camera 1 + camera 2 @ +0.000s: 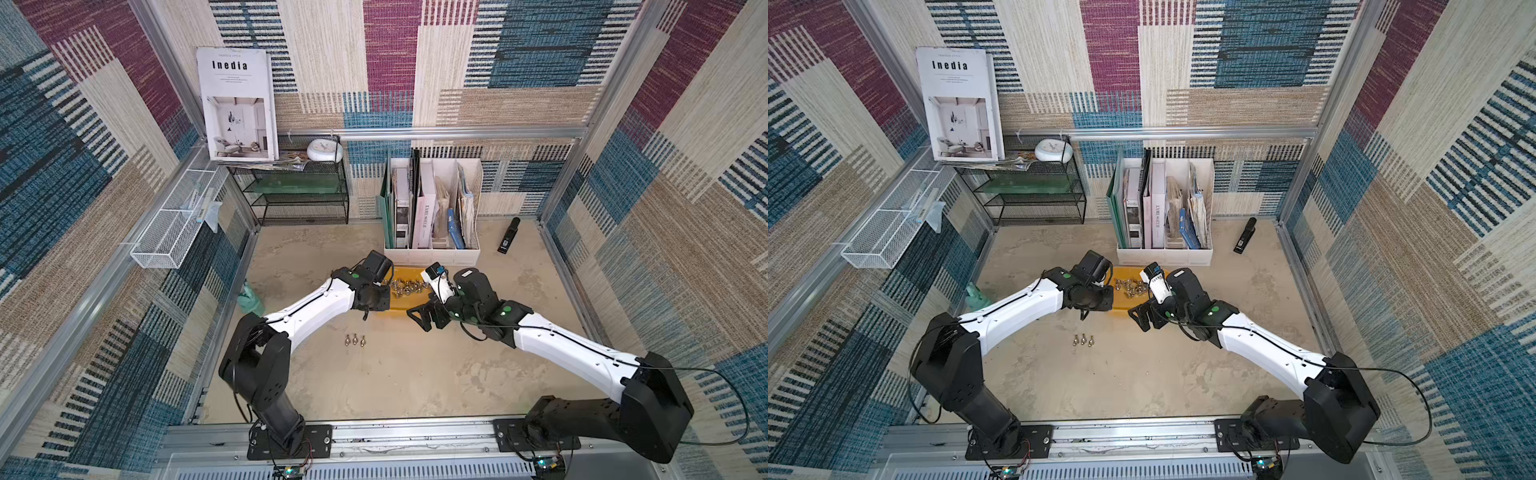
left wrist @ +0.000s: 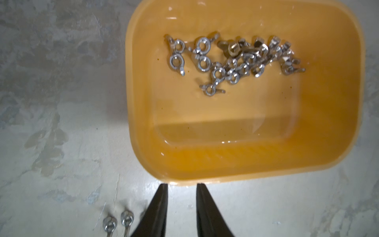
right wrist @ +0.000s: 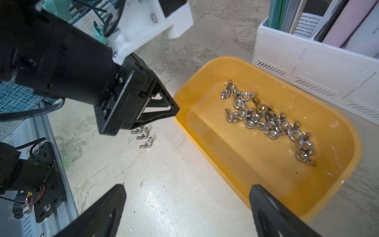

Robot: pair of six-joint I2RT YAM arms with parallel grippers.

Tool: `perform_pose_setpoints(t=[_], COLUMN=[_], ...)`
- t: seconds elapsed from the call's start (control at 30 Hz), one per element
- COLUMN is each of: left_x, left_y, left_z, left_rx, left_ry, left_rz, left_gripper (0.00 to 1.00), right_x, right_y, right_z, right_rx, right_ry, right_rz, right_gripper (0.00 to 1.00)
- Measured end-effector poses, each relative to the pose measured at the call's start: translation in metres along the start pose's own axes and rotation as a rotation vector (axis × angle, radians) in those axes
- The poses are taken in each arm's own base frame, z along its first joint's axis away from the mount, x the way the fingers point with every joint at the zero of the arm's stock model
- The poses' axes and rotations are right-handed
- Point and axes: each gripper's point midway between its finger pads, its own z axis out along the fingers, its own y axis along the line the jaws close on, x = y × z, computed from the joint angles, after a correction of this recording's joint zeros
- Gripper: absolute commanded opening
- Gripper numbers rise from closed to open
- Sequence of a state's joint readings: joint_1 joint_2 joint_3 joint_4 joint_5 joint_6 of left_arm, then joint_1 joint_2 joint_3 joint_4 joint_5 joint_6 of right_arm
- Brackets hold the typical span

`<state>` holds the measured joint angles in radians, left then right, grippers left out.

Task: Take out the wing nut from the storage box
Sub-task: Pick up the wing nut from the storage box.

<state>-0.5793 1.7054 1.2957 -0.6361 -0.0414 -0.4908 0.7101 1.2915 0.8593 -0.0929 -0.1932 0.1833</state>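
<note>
Your left gripper hangs just outside the 8 o'clock corner of the shallow yellow-orange plastic storage box. Its two black fingers are parted by a narrow gap, with nothing between them. The right wrist view shows the same claw angled down, with its tip close beside the box's rim.

The box sits on the mottled beige tabletop between your two arms. The white divided file holder, packed with books, stands just beyond it at 12 o'clock.

A heap of small silver metal wing nuts lies inside the box, strung in a loose band across its floor. The floor on the 6 o'clock side of the band is bare plastic. In both top views the heap shows as a glinting patch between the two wrists.

Three more silver wing nuts lie in a short row on the table at about 7 o'clock from the box, close together and clear of its rim. The right wrist view catches them just past your left claw. Two of them show blurred in the left wrist view.

Your right gripper hovers at the box's 5 o'clock corner. Its jaws are spread wide and hold nothing. One finger hangs over the box's corner, the other over open table.

A black stapler lies well apart at 2 o'clock.
</note>
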Motion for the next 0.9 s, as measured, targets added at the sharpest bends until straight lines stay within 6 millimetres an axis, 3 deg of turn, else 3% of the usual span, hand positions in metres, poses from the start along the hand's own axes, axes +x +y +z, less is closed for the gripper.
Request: perform_pose_setpoints(t=[0.23,0.43,0.9], left_x=[-0.029,-0.035,-0.049], left_y=[-0.011,-0.015,0.001], left_z=[0.027,0.047,0.082], left_rx=[0.003,-0.023,-0.122], left_ry=[0.027,0.075,0.093], left_rz=[-0.06,-0.095,-0.125], left_gripper=[0.28,0.28,0.28], right_x=[-0.001,0.0,0.003], right_y=[-0.011,-0.015,-0.027], right_z=[-0.003,-0.004,0.001], right_rx=[0.063,0.089,0.129], right_ry=[-0.007,-0.009,0.003], right_rz=[0.017,0.021,0.031], right_gripper=[0.99,0.99,0.99])
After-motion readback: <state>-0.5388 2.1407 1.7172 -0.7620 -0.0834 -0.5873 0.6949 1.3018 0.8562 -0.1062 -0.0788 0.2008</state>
